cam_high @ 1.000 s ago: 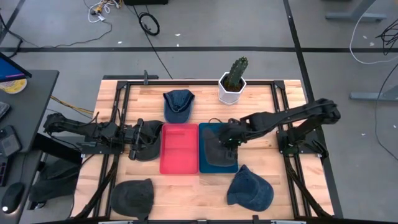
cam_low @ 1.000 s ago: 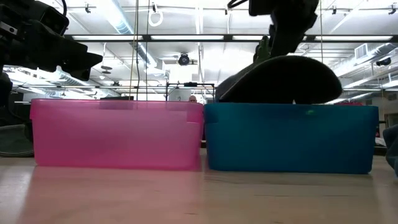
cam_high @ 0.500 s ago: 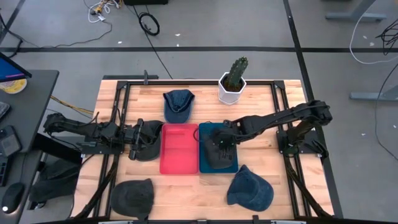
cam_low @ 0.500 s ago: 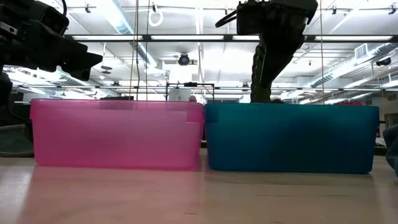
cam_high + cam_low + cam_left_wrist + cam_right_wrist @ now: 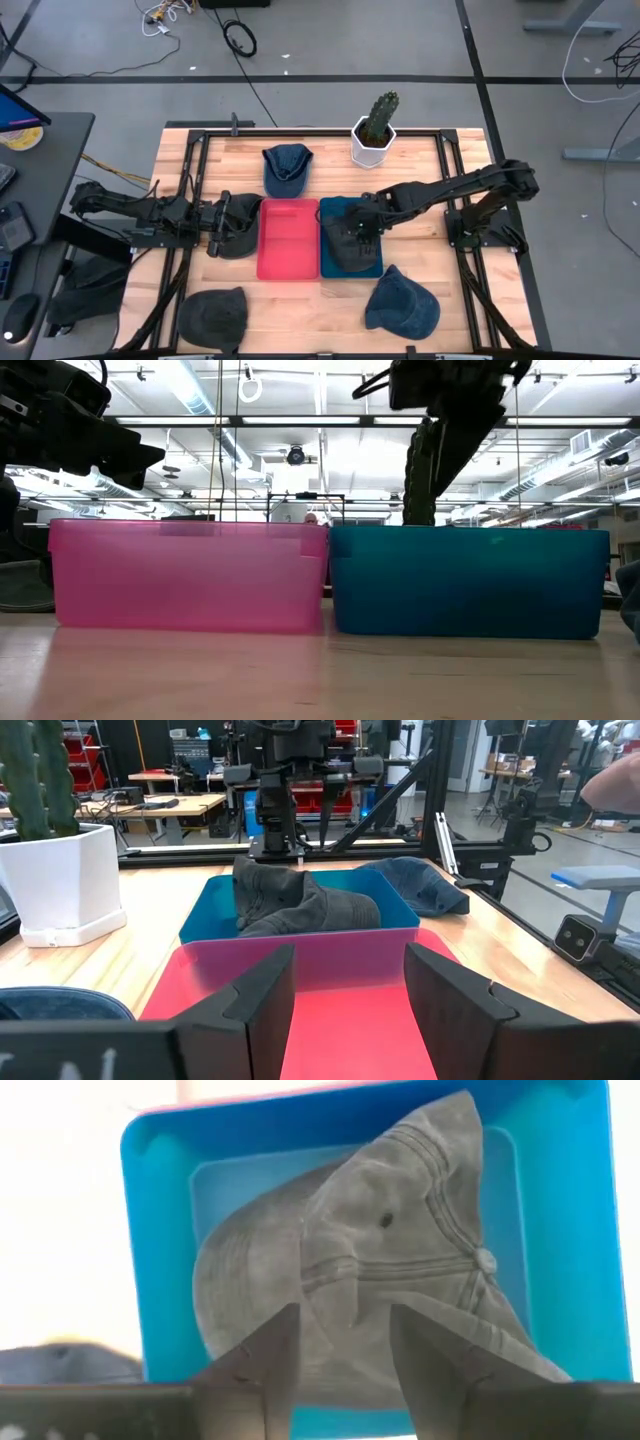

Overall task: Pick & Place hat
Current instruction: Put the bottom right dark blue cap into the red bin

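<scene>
Already the crumpled grey cloth cap (image 5: 350, 1290) lies inside the blue plastic bin (image 5: 350, 238), with the right gripper (image 5: 360, 228) hovering above it, fingers apart and empty. Soft, light fabric like this likely folds when pinched; the stiffer brim at its 5 o'clock edge looks like the surest hold. The left gripper (image 5: 345, 995) waits open beside the pink bin (image 5: 288, 238).

The pink plastic bin (image 5: 289, 238) lies open from above. The crumpled grey cap (image 5: 348, 246) fills the blue plastic bin (image 5: 327, 208); the right gripper (image 5: 358, 228) hangs just over it.

Two dark jointed arms, black cabling, right claw (image 5: 345, 1370) with broad dark fingers
</scene>
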Controlling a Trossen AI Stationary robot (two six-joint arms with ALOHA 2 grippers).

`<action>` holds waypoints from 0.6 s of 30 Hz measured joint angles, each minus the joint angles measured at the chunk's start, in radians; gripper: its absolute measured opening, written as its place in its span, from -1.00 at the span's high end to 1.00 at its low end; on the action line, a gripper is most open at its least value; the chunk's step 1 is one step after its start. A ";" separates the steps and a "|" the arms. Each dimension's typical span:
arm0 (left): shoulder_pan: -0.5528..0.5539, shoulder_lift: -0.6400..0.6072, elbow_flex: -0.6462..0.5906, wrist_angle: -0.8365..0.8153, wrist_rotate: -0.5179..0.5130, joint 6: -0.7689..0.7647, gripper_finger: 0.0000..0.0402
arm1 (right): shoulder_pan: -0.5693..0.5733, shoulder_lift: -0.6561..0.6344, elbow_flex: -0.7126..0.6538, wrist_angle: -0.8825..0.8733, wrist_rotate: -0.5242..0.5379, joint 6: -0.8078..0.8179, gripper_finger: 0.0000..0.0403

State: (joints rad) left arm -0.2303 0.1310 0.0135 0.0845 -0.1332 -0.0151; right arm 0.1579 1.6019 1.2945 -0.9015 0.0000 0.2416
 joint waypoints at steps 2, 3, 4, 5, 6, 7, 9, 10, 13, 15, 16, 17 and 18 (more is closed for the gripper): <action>0.000 0.000 0.000 0.000 0.000 0.000 0.04 | 0.003 -0.019 0.000 -0.008 -0.001 0.002 0.21; 0.000 0.000 0.000 -0.001 0.000 0.000 0.04 | 0.003 -0.028 0.000 -0.011 -0.001 0.010 0.21; 0.000 0.000 0.000 -0.001 0.000 0.000 0.04 | 0.003 -0.038 0.000 -0.016 -0.001 0.017 0.22; 0.000 0.000 0.000 0.000 0.000 0.000 0.04 | 0.003 -0.048 0.000 -0.025 -0.001 0.027 0.22; 0.000 0.000 0.000 0.000 0.000 0.000 0.04 | 0.003 -0.058 0.000 -0.036 -0.001 0.032 0.23; 0.000 0.000 0.000 0.000 0.000 0.000 0.04 | 0.003 -0.069 0.000 -0.045 0.000 0.035 0.24; 0.000 0.000 0.000 0.000 0.000 0.000 0.04 | 0.005 -0.089 0.000 -0.070 0.007 0.035 0.25; 0.000 0.000 0.000 0.000 0.000 0.000 0.04 | 0.008 -0.100 0.000 -0.077 0.010 0.035 0.25; 0.000 0.000 0.000 0.000 0.000 0.000 0.04 | 0.022 -0.127 0.000 -0.084 0.017 0.027 0.27; 0.000 0.000 0.000 0.000 0.000 0.000 0.04 | 0.036 -0.144 0.000 -0.084 0.016 0.030 0.28; 0.000 0.000 0.000 0.000 0.000 0.000 0.04 | 0.044 -0.151 0.000 -0.085 0.016 0.034 0.29; 0.000 0.000 0.000 0.000 0.000 0.000 0.04 | 0.054 -0.158 0.000 -0.086 0.015 0.039 0.29; 0.000 0.000 0.000 0.000 0.000 0.000 0.04 | 0.063 -0.166 0.000 -0.087 0.009 0.047 0.30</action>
State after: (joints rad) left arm -0.2306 0.1308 0.0135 0.0845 -0.1330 -0.0151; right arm 0.2211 1.4358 1.2945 -0.9884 0.0090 0.2889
